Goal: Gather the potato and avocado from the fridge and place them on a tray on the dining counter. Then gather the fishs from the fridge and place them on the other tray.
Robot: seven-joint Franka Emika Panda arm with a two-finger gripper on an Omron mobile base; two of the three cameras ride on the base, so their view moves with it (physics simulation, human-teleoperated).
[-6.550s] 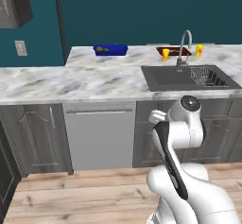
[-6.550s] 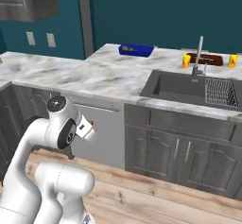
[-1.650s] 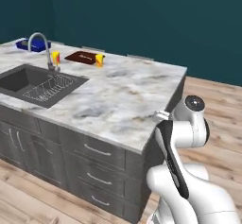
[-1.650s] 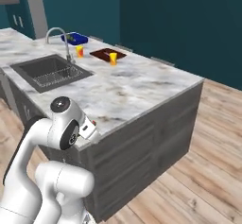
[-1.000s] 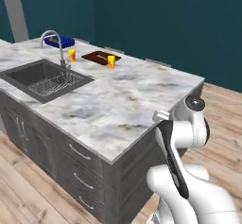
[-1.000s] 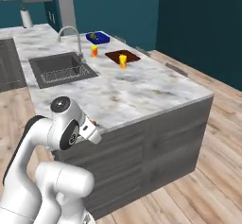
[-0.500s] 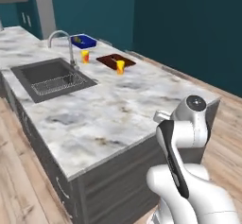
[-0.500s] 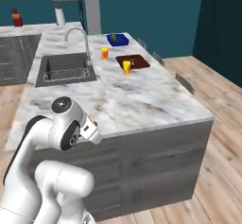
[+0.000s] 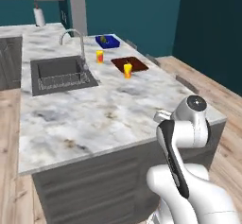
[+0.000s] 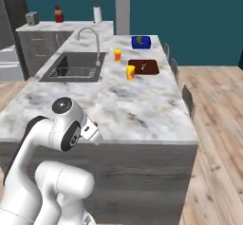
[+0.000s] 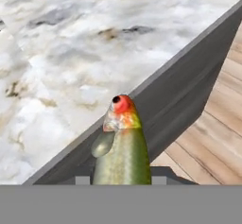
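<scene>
**Dining counter, arm tucked at near end, fish in grip**

Listed L to R as seen from the right base cam.

1. Arm – white, folded low in front of the dining counter [image 10: 142, 110], at its near short end. Gripper [image 11: 122, 178] held off the counter edge, above the wood floor [image 10: 213, 124].
2. Gripper state – fingers mostly hidden behind the load in the hand cam; jaws part-way apart, pinching one fish [image 11: 120, 147]. Fish is green-bodied w/ red-orange head, head pointing away from the hand, over the counter's dark side panel.
3. Sink [image 10: 76, 66] – inset, L of centre, w/ faucet [image 10: 91, 36] at its right rim.
4. Two yellow-orange cups [image 10: 130, 72] – upright on the marble, between the sink and the trays.
5. Other tray [image 10: 144, 67] – dark reddish-brown, far half of the counter, R of the sink; a small pale item in it, poss. the second fish, too small to tell.
6. Tray [image 10: 141, 42] – bright blue, just beyond the brown one; small dark item inside, prob. the avocado, unclear at this res.
7. Back counter [image 10: 57, 27] – far L, w/ red bottle [image 10: 59, 14] and white roll [image 10: 98, 14].
</scene>
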